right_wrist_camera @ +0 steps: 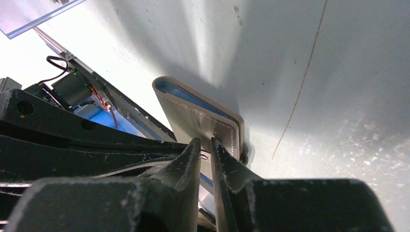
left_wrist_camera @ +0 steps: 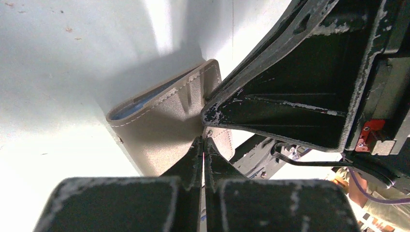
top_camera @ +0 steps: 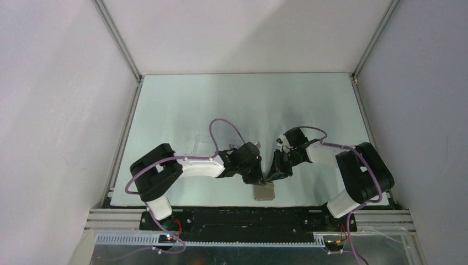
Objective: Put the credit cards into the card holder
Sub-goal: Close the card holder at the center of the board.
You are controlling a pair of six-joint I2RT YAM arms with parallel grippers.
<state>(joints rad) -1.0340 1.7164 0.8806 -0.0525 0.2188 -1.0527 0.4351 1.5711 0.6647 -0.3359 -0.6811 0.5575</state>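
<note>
Clenching tight, the left gripper [left_wrist_camera: 203,141] has its two fingers pressed together with no gap. A thin pale line [left_wrist_camera: 204,166] shows in the seam between them; whether that is a card cannot be told. The fingertips sit right at the lower edge of the wallet [left_wrist_camera: 159,125], touching or almost touching its grey-brown outer face.

The right gripper [right_wrist_camera: 205,144] is nearly closed, with only a narrow slot between its fingers, and it pinches the wallet's far edge beside the stitched seam. In the left wrist view one of its fingers [left_wrist_camera: 290,106] comes in at an angle to the wallet's outer face, the tip touching it near the raised tab.

The wallet lies flat and slightly spread, its light blue lining showing along the open rim in both wrist views. From above it sits on the table [top_camera: 221,105] close to the near edge, midway between the two arms, with both grippers meeting right over it. A corner of a clear plastic box [right_wrist_camera: 29,14] lies farther out on the table, well apart from the wallet.
</note>
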